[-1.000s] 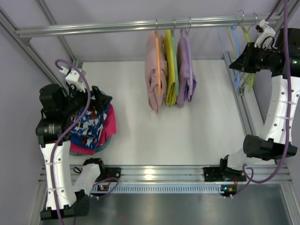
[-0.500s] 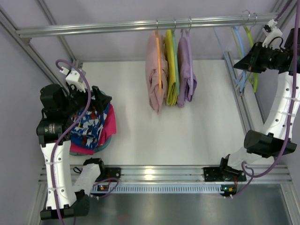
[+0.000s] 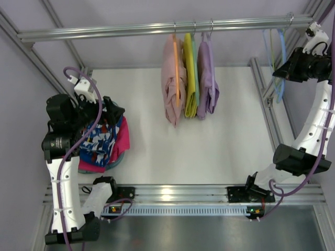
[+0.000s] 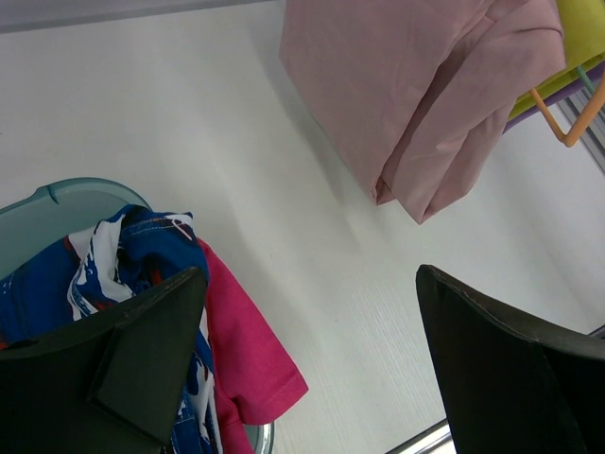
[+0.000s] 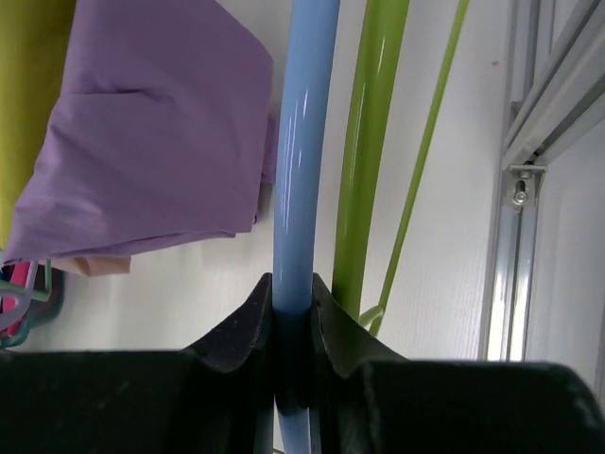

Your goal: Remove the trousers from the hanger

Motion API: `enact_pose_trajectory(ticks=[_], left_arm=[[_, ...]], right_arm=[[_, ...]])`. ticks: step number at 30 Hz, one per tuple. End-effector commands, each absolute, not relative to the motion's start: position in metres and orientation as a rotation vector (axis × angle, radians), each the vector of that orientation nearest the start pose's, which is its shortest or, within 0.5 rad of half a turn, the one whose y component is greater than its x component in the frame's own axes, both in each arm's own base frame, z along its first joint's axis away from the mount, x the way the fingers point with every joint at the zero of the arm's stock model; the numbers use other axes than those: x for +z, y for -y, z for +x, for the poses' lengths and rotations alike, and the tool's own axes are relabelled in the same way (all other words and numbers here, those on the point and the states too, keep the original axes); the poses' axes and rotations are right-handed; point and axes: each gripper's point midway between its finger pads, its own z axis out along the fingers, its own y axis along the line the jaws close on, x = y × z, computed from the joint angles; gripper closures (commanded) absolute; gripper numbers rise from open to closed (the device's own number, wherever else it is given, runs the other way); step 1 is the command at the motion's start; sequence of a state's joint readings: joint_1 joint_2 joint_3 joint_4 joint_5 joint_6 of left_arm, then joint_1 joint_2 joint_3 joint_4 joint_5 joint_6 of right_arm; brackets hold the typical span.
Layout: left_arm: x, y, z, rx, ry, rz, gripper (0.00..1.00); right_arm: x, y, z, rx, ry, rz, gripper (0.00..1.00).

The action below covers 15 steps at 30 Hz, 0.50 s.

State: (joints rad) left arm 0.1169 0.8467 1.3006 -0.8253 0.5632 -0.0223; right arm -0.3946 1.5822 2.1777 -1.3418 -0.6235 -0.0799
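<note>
The dark blue printed trousers lie in a teal basket at the left, on a magenta-pink garment; they also show in the left wrist view. My left gripper hangs open and empty just above them. My right gripper is shut on the light-blue hanger, which hangs bare from the rail at the far right. In the right wrist view the fingers clamp the blue bar.
Pink, yellow and lilac garments hang mid-rail. A yellow-green hanger hangs beside the blue one, also in the right wrist view. A metal frame post runs along the right.
My right gripper has carried the light-blue hanger to the right along the rail, towards the far corner. The left arm has barely moved.
</note>
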Motion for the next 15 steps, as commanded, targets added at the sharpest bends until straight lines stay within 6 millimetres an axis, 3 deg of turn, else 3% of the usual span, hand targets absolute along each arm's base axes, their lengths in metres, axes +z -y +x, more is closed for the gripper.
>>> enact_pose_trajectory(ticks=[1,8,15], left_arm=[[0.352,0.066,0.239,-0.472,-1.889,0.252,0.02],[0.355,0.067,0.234,-0.469,-1.871,0.259,0.02],[0.353,0.068,0.231,-0.469,-1.871,0.259,0.02]], right_arm=[[0.402,0.038,0.321,0.386,-2.189,0.039,1.0],[0.428,0.014,0.295,0.43,-2.12,-0.061,1.0],[0.386,0.011,0.275,0.441,-2.243,-0.035,1.0]])
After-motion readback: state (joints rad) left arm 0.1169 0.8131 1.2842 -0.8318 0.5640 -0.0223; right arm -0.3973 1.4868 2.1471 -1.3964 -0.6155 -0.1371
